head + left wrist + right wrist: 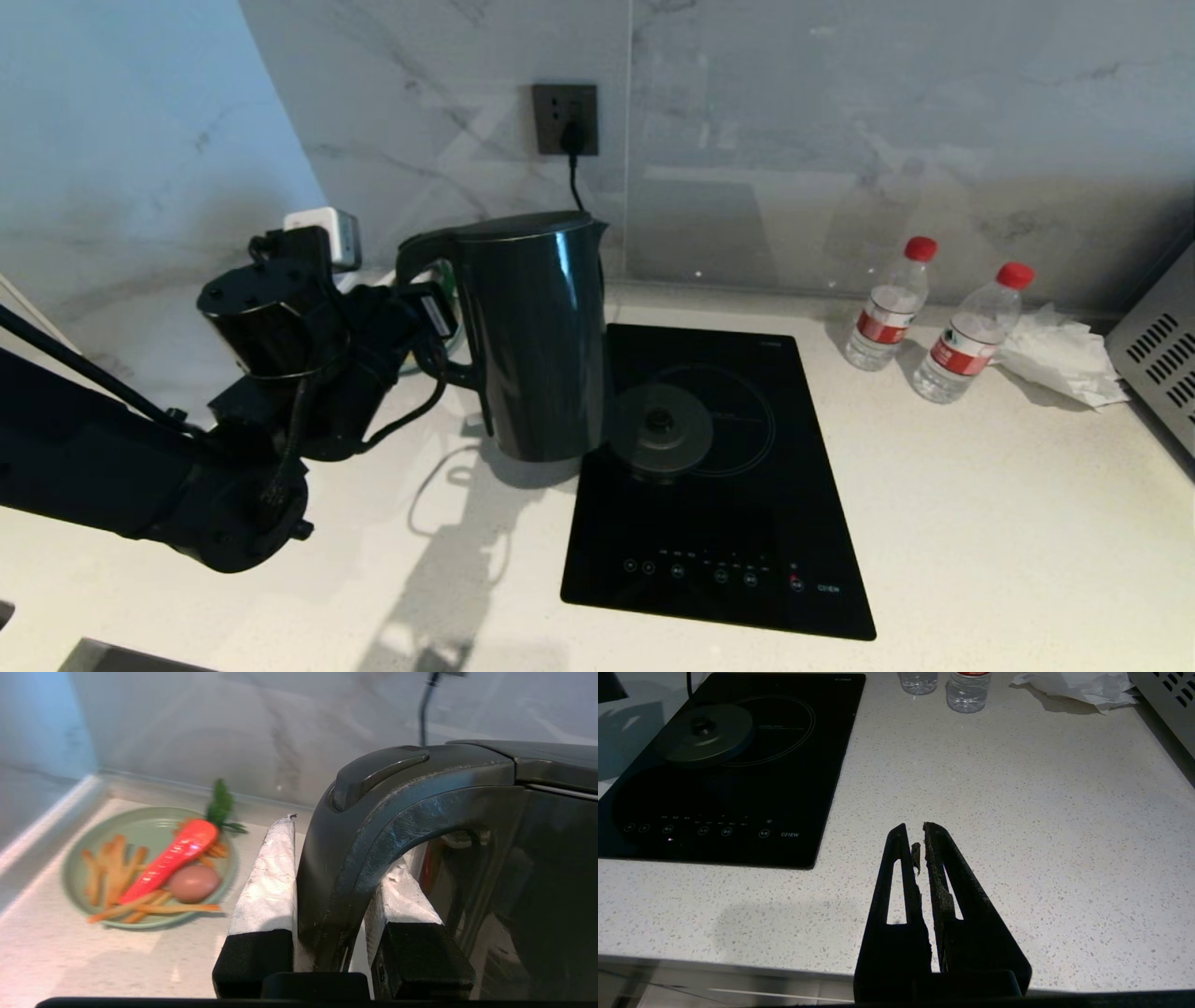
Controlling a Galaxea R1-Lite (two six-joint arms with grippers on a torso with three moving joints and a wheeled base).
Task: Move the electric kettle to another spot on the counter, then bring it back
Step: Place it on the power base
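Tall glossy black cylindrical electric kettle [537, 336] with flat matte lid closed, upright, loop handle facing left, small spout at far right. It is held well above the wide white speckled stone counter [980, 523], toward the left.

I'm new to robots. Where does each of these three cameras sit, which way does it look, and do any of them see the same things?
Head view: high on the robot, looking down at the counter; left arm shows, holding the electric kettle.
Left wrist view: behind the left end effector, clamped on the kettle handle; a plate beyond.
Right wrist view: behind the right end effector, shut, above bare counter.
Shared: head and right wrist both show cooktop and power base.
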